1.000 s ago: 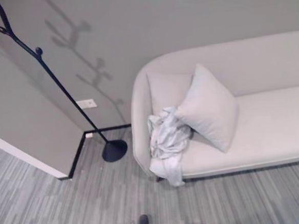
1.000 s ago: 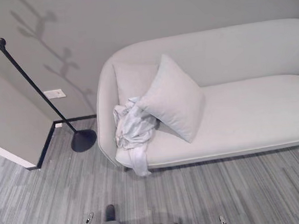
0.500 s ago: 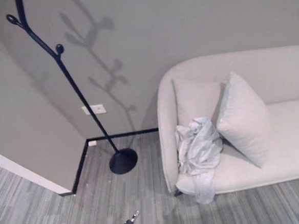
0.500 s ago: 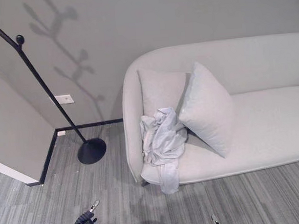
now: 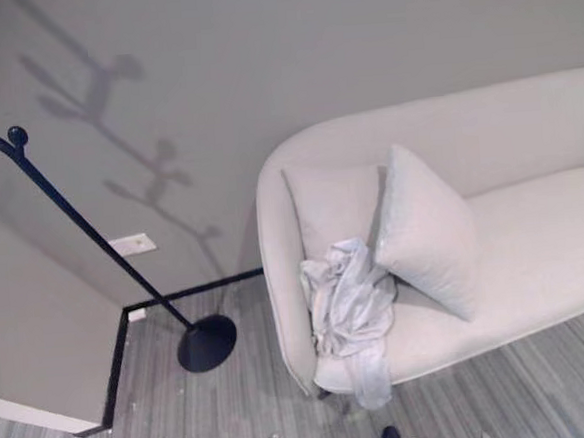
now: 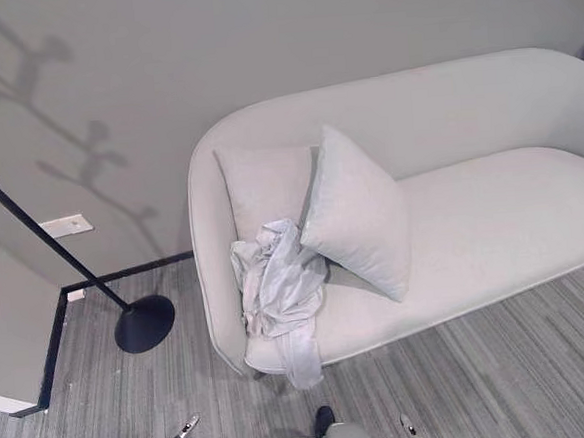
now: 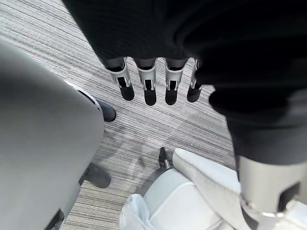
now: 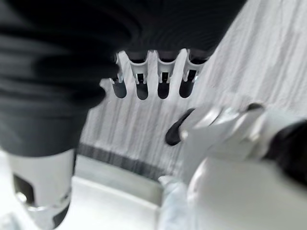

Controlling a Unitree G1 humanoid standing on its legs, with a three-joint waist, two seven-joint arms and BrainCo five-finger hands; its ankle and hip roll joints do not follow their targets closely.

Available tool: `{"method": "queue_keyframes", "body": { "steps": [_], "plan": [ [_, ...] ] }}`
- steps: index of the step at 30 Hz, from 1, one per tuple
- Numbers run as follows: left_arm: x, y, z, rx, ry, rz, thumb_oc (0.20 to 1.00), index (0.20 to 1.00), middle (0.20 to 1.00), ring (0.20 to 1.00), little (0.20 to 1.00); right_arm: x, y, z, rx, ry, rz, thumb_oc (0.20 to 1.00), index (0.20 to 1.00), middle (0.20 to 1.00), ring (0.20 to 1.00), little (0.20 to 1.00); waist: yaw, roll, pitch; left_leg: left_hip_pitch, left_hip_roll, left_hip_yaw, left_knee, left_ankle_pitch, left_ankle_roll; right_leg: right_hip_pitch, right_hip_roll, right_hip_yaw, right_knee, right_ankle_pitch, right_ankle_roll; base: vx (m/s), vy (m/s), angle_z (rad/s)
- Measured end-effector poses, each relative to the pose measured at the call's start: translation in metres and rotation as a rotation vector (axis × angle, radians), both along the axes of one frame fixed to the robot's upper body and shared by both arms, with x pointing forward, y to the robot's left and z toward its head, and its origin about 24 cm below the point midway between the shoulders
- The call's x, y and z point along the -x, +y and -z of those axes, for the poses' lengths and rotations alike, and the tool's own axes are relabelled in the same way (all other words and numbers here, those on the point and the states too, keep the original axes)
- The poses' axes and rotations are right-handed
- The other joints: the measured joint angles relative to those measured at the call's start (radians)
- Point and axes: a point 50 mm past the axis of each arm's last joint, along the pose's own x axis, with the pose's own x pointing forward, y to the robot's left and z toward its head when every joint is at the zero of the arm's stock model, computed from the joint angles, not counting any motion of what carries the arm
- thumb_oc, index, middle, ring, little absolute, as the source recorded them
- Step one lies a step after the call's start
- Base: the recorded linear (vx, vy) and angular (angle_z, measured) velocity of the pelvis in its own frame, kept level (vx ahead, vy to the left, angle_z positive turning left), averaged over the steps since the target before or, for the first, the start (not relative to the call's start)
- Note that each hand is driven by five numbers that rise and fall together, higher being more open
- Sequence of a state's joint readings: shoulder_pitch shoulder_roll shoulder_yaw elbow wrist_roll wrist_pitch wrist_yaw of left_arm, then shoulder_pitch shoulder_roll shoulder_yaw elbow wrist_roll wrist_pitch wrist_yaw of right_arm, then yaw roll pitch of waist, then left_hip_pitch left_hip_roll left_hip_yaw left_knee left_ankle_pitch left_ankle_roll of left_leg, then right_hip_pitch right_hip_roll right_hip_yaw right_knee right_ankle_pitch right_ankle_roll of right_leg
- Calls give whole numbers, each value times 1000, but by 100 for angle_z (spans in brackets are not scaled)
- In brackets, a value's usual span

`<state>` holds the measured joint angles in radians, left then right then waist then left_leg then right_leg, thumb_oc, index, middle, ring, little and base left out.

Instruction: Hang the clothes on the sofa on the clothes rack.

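Note:
A crumpled pale grey garment (image 5: 354,310) lies at the left end of the light sofa (image 5: 535,252), one end drooping over the front edge toward the floor. The black clothes rack (image 5: 93,238) stands left of the sofa on a round base (image 5: 206,343), near the wall corner. My left hand (image 7: 148,91) hangs low over the carpet with straight fingers and nothing in it. My right hand (image 8: 163,84) also hangs over the carpet, fingers straight and empty. Both hands are well short of the garment.
Two pale cushions (image 5: 428,234) lean against the sofa back, one touching the garment. A wall socket (image 5: 133,244) sits behind the rack's pole. A wall corner with dark skirting (image 5: 117,362) juts out at the left. Grey striped carpet (image 6: 503,365) runs in front of the sofa.
The whole picture has shifted, so the camera has moved. The garment, cushions and rack keep their places relative to each other. Both hands stay low and empty.

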<state>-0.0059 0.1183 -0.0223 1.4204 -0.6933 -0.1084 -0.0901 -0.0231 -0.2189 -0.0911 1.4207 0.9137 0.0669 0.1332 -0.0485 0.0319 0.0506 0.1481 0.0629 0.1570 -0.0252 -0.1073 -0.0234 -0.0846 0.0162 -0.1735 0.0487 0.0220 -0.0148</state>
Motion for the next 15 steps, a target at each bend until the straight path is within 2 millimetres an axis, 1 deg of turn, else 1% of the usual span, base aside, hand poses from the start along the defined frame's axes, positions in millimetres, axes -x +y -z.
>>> {"method": "queue_keyframes", "body": {
  "steps": [1,2,3,4,5,6,7,8,9,10,11,12,13,14,15],
  "plan": [
    [-2,1,0,-2,-6,-16,1000,1000,1000,1000,1000,-7,-2,-1,26,-20,-39,1000,1000,1000,1000,1000,5,-3,2,-17,13,-6,54,-15,-10,7,9,1,-5,-8,-11,31,-124,13],
    [-4,3,-1,-5,-12,-42,1000,1000,1000,1000,1000,-11,-2,-2,43,-26,-62,1000,1000,1000,1000,1000,11,-18,8,-47,9,-19,125,-17,-14,17,4,4,-19,-8,-12,6,-90,22],
    [-12,5,-2,-10,-35,-58,1000,1000,1000,1000,1000,-15,-1,-2,56,-28,-96,1000,1000,1000,1000,1000,22,-41,23,-98,-6,-41,224,-6,-32,36,-7,12,-42,-7,-12,21,-45,25],
    [-18,9,-4,-22,-54,-75,1000,1000,1000,1000,1000,-16,-1,-3,76,-19,-150,1000,1000,1000,1000,1000,32,-63,34,-142,-18,-63,313,13,-63,53,-20,15,-69,-7,-12,85,-8,9],
    [-19,12,-5,-33,-66,-120,1000,1000,1000,1000,1000,-23,-3,-4,111,-26,-225,1000,1000,1000,1000,1000,53,-85,40,-183,-30,-76,385,34,-68,73,-34,13,-92,10,-24,143,13,4],
    [-17,11,-4,-32,-58,-143,1000,1000,1000,1000,1000,-28,-4,-6,142,-31,-280,1000,1000,1000,1000,1000,51,-81,39,-205,-23,-100,426,36,-69,78,-33,7,-97,11,-26,187,55,6],
    [-17,11,-4,-35,-57,-165,1000,1000,1000,1000,1000,-31,-4,-6,163,-35,-337,1000,1000,1000,1000,1000,48,-82,40,-219,-19,-106,435,32,-73,82,-35,0,-110,10,-26,121,40,14],
    [-16,13,-4,-38,-57,-197,1000,1000,1000,1000,1000,-36,-1,-7,183,-47,-407,1000,1000,1000,1000,1000,47,-93,37,-214,-13,-90,384,34,-72,87,-40,0,-137,8,-22,146,56,0],
    [-17,16,-5,-46,-61,-210,1000,1000,1000,1000,1000,-41,4,-8,196,-58,-470,1000,1000,1000,1000,1000,49,-106,37,-209,-24,-70,306,42,-59,82,-45,8,-154,-3,-6,131,63,-15],
    [-17,16,-5,-48,-63,-211,1000,1000,1000,1000,1000,-48,6,-9,210,-80,-500,1000,1000,1000,1000,1000,49,-104,37,-206,-24,-65,242,54,-41,74,-44,15,-154,-29,31,189,114,-3],
    [-20,7,-5,-36,-84,-195,1000,1000,1000,1000,1000,-63,6,-15,272,-127,-590,1000,1000,1000,1000,1000,43,-41,36,-216,75,-114,97,71,-50,2,-20,42,97,-102,-22,182,150,23],
    [-25,2,-5,-31,-102,-190,1000,1000,1000,1000,1000,-67,6,-18,300,-148,-620,1000,1000,1000,1000,1000,34,-26,42,-212,122,-132,24,93,-64,0,6,27,91,-130,-26,252,252,33],
    [-28,6,-7,-44,-117,-184,1000,1000,1000,1000,1000,-71,11,-19,311,-167,-644,1000,1000,1000,1000,1000,51,-46,45,-229,142,-142,-11,109,-66,3,-3,32,86,-128,-29,242,249,22],
    [-33,10,-8,-55,-127,-178,1000,1000,1000,1000,1000,-77,15,-20,318,-185,-658,1000,1000,1000,1000,1000,57,-66,54,-245,149,-147,-23,129,-80,3,-19,46,83,-128,-29,171,176,10],
    [-34,11,-9,-65,-124,-176,1000,1000,1000,1000,1000,-83,17,-22,345,-187,-706,1000,1000,1000,1000,1000,55,-74,55,-264,169,-145,-76,142,-96,5,-23,52,57,-128,-28,231,229,8]
  ]
}}
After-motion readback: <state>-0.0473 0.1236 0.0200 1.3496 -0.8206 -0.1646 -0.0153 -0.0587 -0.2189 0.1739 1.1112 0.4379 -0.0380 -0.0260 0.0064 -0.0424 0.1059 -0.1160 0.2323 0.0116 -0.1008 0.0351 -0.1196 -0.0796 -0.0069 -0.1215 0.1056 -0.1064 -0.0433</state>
